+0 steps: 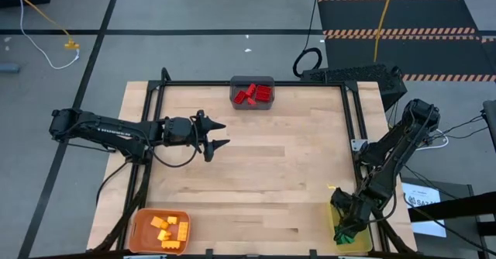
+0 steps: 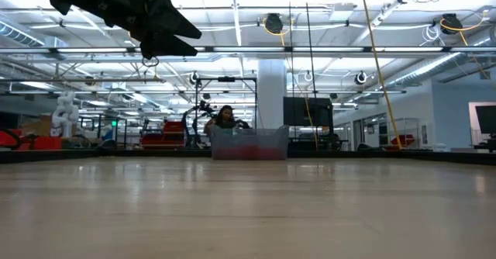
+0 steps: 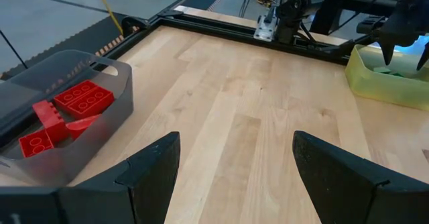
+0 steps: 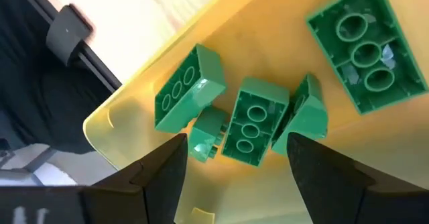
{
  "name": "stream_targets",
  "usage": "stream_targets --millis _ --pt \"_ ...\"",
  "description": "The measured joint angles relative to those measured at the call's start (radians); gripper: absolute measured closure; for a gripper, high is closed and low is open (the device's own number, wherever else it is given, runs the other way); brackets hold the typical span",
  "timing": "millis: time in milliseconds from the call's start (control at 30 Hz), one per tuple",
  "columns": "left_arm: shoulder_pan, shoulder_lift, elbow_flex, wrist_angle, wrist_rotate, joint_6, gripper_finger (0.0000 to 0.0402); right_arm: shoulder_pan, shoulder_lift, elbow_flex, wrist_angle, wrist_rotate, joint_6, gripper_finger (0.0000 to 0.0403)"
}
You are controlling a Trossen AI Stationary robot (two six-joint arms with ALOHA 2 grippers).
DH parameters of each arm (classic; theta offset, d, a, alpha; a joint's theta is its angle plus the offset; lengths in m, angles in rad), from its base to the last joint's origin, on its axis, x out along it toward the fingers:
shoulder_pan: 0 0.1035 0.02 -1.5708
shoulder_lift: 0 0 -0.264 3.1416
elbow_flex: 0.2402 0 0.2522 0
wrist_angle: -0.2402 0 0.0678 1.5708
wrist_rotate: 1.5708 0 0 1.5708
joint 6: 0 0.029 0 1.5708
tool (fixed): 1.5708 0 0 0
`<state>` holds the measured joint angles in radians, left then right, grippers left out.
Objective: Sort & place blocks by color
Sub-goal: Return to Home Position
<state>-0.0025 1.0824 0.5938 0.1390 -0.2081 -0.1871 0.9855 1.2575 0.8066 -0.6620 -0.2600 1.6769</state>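
Sorting looks finished: right gripper (image 4: 234,153) hangs wide, empty, over green studded plastic bricks (image 4: 255,120) in translucent yellow bin (image 4: 107,127), left gripper (image 1: 226,133) wide mid-table, both should retract home.

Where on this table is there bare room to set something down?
The middle of the table is bare wood, between the gray bin at the far edge and the orange bin and yellow bin at the near corners. The open left gripper hovers over its left part. Crowded: the yellow bin, with the right gripper over green blocks.
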Motion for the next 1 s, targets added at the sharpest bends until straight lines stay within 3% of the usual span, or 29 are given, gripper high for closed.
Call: stream_targets --millis 567,833,1000 --pt "0.0 0.0 0.0 0.0 0.0 0.0 0.0117 -0.116 -0.056 0.0 0.0 0.111 -0.294 0.0156" --pt "0.0 0.0 0.0 0.0 0.0 0.0 0.0117 -0.2 -0.162 0.0 -0.005 0.121 -0.515 0.0156" --pt "0.0 0.0 0.0 0.0 0.0 0.0 0.0117 -0.3 -0.239 0.0 0.003 0.229 -0.719 0.0156"
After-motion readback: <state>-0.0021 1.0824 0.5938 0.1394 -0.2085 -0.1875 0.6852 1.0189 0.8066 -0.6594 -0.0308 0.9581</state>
